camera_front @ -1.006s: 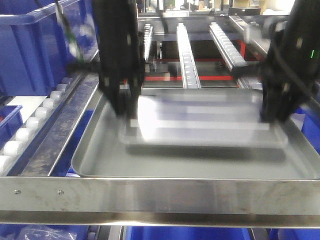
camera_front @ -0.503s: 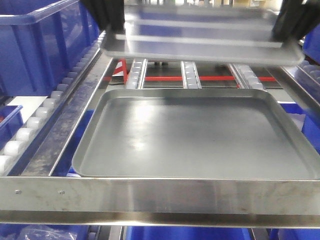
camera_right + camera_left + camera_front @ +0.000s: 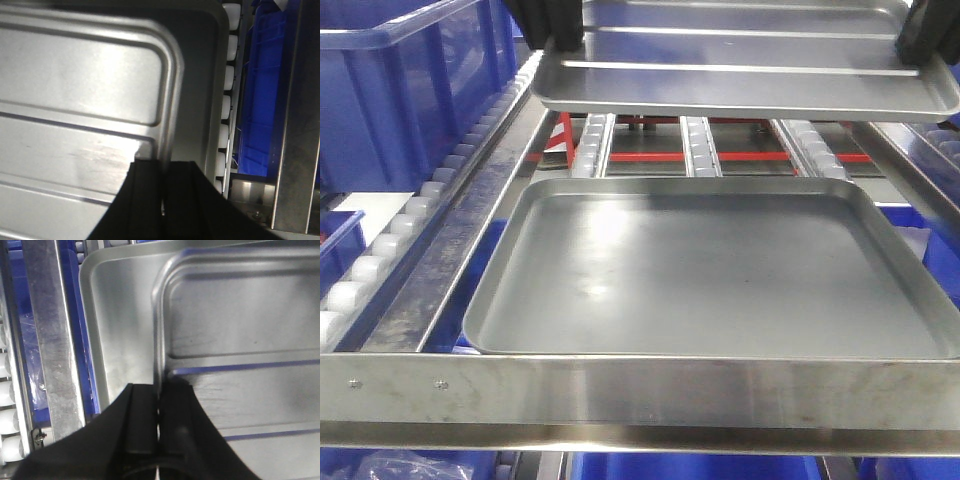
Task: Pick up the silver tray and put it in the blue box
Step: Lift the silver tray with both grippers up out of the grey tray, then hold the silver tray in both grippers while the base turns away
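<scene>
In the front view, the silver tray (image 3: pixel 740 75) is seen held level in the air, above the far edge of the larger grey tray (image 3: pixel 710 270) and clear of it, with the blue box (image 3: pixel 390 100) standing apart at the upper left; the tray is not in the box. Two grippers are counted there, the left gripper (image 3: pixel 552 25) at the tray's left end and the right gripper (image 3: pixel 925 35) at its right end, but both are cut off by the top edge, so the grip itself cannot be judged from this view. That detail is supplied by the wrist views. In the left wrist view, the left gripper (image 3: pixel 159 395) is shown with its black fingers drawn narrow on the rolled rim of the silver tray (image 3: pixel 240 340), one inside and one outside, and the grey tray (image 3: pixel 120 330) is seen below. In the right wrist view, the right gripper (image 3: pixel 164 170) is clamped likewise on the opposite rim of the silver tray (image 3: pixel 75 100). Two trays are counted in all. Three roller lanes (image 3: pixel 698 150) are seen behind the grey tray only in the front view, as is the steel front bar (image 3: pixel 640 395). Two long ridge lines are made out on the tray's floor in the left wrist view.
</scene>
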`<action>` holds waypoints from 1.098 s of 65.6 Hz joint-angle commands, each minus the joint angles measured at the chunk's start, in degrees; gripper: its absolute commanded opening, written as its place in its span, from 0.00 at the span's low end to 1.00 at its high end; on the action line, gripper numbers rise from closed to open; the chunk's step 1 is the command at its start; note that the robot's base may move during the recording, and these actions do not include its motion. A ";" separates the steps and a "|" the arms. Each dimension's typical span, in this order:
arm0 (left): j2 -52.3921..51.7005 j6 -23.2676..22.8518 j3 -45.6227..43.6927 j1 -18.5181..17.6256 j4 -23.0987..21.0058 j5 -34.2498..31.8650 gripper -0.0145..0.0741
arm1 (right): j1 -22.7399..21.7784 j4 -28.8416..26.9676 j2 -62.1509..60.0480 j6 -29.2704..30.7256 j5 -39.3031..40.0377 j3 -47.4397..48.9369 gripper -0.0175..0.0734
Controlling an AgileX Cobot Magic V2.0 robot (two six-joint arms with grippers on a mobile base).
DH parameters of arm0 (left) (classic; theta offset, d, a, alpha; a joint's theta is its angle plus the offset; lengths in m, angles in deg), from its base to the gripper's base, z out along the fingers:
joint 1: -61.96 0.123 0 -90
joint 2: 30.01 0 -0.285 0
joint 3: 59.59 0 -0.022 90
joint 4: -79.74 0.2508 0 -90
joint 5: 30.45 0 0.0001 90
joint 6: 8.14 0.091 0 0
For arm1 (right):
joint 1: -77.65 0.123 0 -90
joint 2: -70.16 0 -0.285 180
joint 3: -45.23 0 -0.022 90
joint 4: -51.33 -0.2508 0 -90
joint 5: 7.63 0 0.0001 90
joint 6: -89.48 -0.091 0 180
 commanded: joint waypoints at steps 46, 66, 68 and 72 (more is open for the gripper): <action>-2.68 1.17 -1.54 -0.38 2.45 3.00 0.05 | -0.49 2.63 -2.07 0.83 2.20 2.22 0.26; -2.68 1.17 -1.54 -0.38 2.45 3.00 0.05 | -0.49 2.63 -2.07 0.83 2.20 2.22 0.26; -2.68 1.17 -1.54 -0.38 2.45 3.00 0.05 | -0.49 2.63 -2.07 0.83 2.20 2.22 0.26; -2.68 1.17 -1.54 -0.38 2.45 3.00 0.05 | -0.49 2.63 -2.07 0.83 2.20 2.22 0.26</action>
